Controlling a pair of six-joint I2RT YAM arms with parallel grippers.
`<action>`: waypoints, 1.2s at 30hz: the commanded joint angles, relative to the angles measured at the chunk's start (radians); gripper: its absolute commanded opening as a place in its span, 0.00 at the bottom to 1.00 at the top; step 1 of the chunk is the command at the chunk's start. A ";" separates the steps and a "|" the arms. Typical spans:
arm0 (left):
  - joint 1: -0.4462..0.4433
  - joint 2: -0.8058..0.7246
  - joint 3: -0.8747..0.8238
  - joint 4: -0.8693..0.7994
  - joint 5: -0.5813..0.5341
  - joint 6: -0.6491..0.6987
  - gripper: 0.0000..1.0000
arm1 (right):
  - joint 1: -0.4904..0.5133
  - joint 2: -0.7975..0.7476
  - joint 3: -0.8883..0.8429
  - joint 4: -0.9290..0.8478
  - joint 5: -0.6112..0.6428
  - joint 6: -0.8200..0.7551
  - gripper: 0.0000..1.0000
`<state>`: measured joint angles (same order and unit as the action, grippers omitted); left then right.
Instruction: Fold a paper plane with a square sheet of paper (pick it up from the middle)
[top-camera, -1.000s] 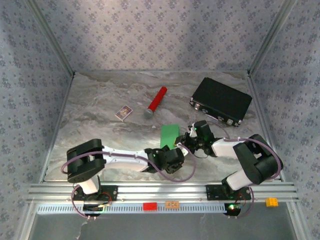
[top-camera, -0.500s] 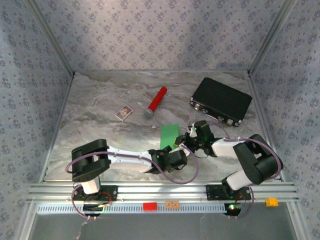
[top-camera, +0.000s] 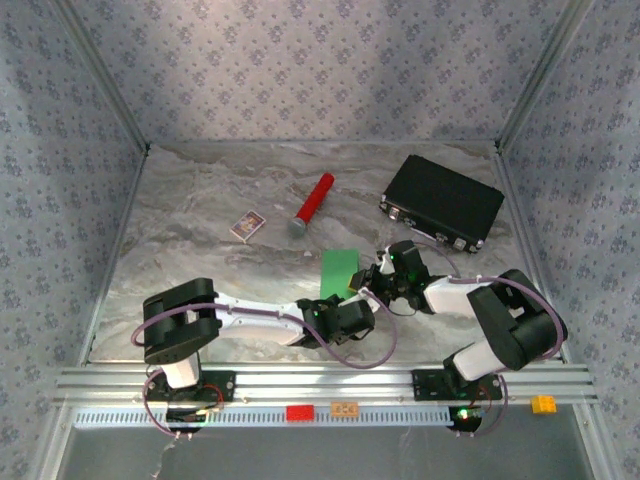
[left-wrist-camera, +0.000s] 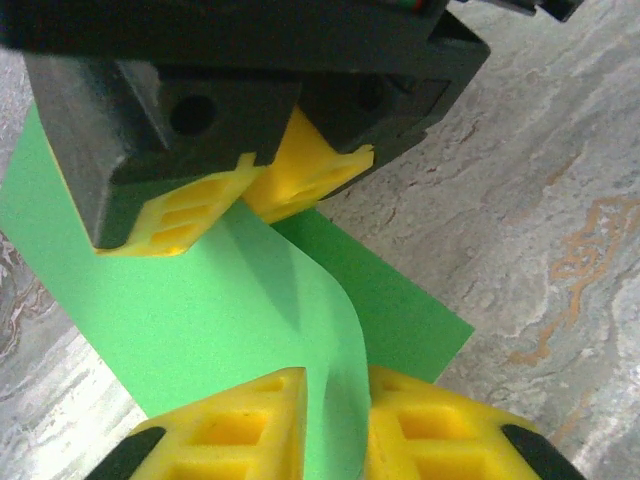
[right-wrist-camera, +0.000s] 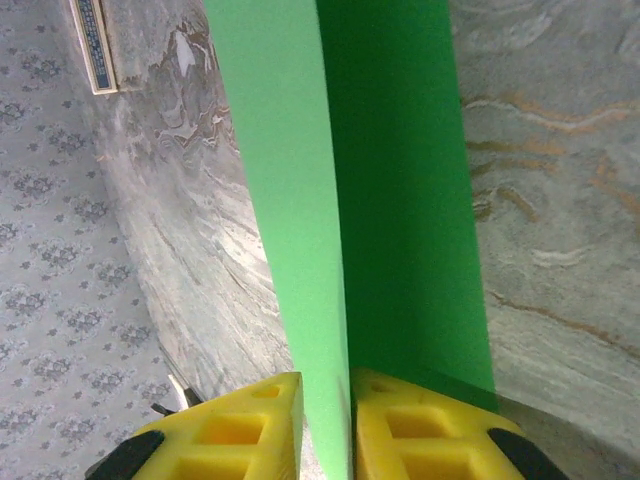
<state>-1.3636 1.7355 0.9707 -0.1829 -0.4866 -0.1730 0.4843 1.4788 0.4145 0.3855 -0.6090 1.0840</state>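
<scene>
Paper: we are looking at one thin bright green square sheet of paper. It is sitting near the flat black plastic case, off the case's left and near side. Part of it is lifting off the grey marble-look table.
Left gripper: the left gripper is closing on a raised curl of the sheet between its yellow fingers, with a small gap showing.
Right gripper: the right gripper has a standing flap of the same sheet between its fingers, nearly shut.
Rip: we are thinking the sheet could tear if the two grippers pull away from each other, once both are holding it tight.
Crooked fold: we are guessing the crease could come out slanted if one gripper moves ahead of the other.
Slip: the thin sheet could slide out if a gripper loosens too soon.
Crumple: pushing the grippers together could squash the curl into a messy wrinkle.
Counting: we are counting one green sheet, two grippers, one black case, one red cylinder well to the case's left, and one small printed card farther from the case on that same side.
</scene>
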 joint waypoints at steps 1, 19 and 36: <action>-0.006 -0.037 0.000 0.002 -0.002 -0.011 0.11 | -0.009 -0.030 0.015 -0.048 0.016 -0.003 0.22; 0.289 -0.149 -0.081 0.123 0.713 -0.212 0.01 | -0.072 -0.439 -0.033 -0.448 0.157 -0.121 0.30; 0.346 -0.142 -0.118 0.169 0.763 -0.257 0.06 | 0.085 -0.258 0.003 -0.280 0.133 -0.084 0.13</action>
<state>-1.0271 1.6104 0.8604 -0.0395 0.2550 -0.4183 0.5625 1.2125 0.3889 0.0650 -0.4683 0.9833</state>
